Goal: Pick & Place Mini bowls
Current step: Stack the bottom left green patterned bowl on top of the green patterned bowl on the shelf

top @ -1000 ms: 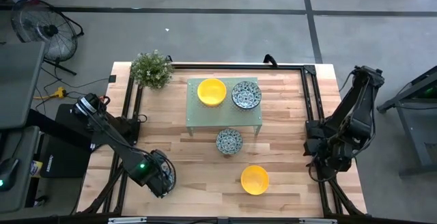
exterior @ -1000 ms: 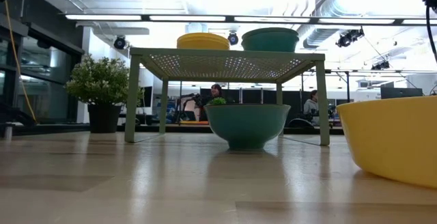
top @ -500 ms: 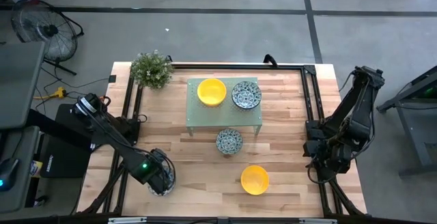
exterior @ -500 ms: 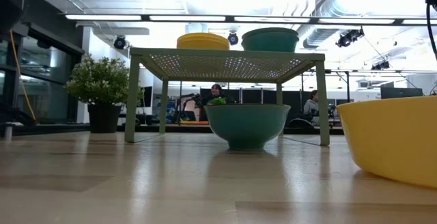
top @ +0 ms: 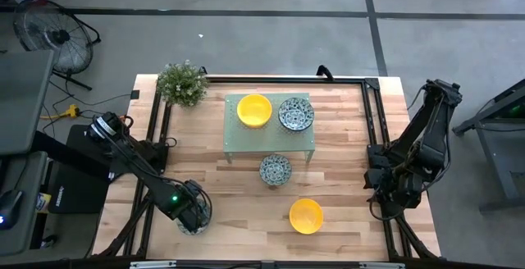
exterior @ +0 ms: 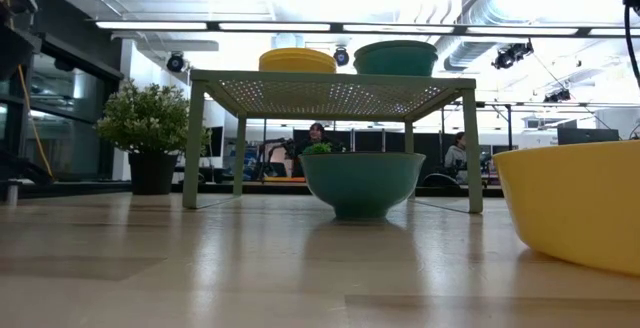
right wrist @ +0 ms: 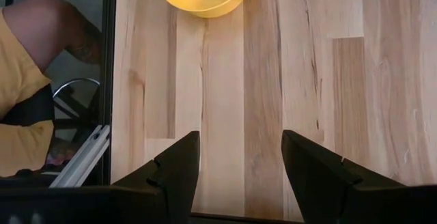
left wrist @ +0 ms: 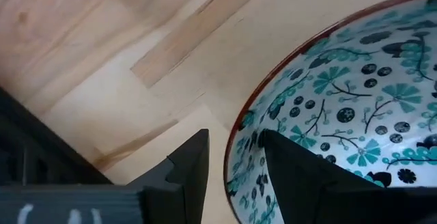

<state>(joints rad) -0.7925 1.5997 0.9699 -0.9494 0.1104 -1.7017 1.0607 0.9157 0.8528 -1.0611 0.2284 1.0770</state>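
Observation:
My left gripper (top: 194, 218) (left wrist: 235, 142) points down over the table's near left part, part open around the rim of a white bowl with a dark blue-green pattern (left wrist: 341, 108). That bowl stands on the wood. A yellow bowl (top: 254, 110) and a patterned bowl (top: 295, 113) stand on the pale green stand (top: 238, 142). Another patterned bowl (top: 275, 169) sits on the table at the stand's near edge. A second yellow bowl (top: 305, 216) sits nearer the front. My right gripper (right wrist: 239, 162) waits open at the table's right edge, with nothing between its fingers. My left gripper straddles the patterned bowl's rim (left wrist: 231, 157), not yet gripping it, on the side toward the table's left edge. One finger (left wrist: 293, 176) is inside the bowl and the other (left wrist: 191, 162) outside. The fingers come from above, pointing down. The bowl stays upright, mouth up.
A small leafy plant (top: 182, 83) stands at the far left corner. A black frame (top: 373, 113) runs along the table's far, left and right sides. A person's bare limb and yellow clothing show beyond the front edge. Bare wood lies between the two front bowls.
My left gripper has gone down toward the table at the near left to the patterned bowl, which has stayed upright on the wood.

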